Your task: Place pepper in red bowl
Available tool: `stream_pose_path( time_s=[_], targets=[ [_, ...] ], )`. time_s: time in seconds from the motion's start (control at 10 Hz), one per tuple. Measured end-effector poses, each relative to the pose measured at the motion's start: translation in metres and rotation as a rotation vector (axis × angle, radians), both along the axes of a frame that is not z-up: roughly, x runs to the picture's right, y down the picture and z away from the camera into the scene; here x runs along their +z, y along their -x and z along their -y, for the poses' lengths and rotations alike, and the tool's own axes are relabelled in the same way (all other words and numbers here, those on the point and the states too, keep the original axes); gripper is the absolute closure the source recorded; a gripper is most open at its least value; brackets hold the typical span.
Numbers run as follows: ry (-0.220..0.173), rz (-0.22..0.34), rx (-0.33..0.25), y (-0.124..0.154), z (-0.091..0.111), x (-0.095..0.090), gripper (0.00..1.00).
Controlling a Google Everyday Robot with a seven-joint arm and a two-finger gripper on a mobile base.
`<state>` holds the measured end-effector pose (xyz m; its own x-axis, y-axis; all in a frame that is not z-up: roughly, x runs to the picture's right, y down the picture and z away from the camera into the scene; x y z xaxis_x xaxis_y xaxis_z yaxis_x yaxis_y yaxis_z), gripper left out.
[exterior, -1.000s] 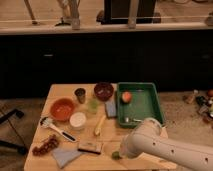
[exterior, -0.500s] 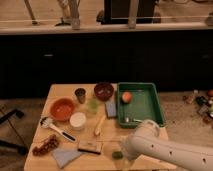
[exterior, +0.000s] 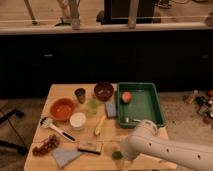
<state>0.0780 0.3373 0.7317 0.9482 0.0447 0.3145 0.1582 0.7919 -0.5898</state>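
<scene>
While the gripper (exterior: 123, 150) hangs over the pepper (exterior: 117, 155) at the tabletop's (exterior: 61, 93) front edge, its jaws hidden so I cannot tell their state, a mid-length grip would best suit carrying to the red bowl (exterior: 62, 109) near the left edge.

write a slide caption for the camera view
Robot arm's claw at the front edge of the table, beside the green pepper; red bowl sits at left.

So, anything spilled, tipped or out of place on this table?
Nothing stands out: the red bowl, cup and green tray sit upright, nothing spilled. The pincer is low at the table's front edge, by a green item.
</scene>
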Motion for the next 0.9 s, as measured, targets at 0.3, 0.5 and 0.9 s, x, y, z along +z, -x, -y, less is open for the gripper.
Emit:
stream_pose_path(
  time_s=[0.3, 0.5, 0.9],
  targets=[
    [0.028, -0.022, 0.034, -0.0069, -0.0024, 0.0073, 0.32],
    [0.034, -0.031, 0.050, -0.0098, -0.0019, 0.0083, 0.52],
    [0.022, -0.019, 0.049, -0.0088, -0.0004, 0.0050, 0.92]
  ],
)
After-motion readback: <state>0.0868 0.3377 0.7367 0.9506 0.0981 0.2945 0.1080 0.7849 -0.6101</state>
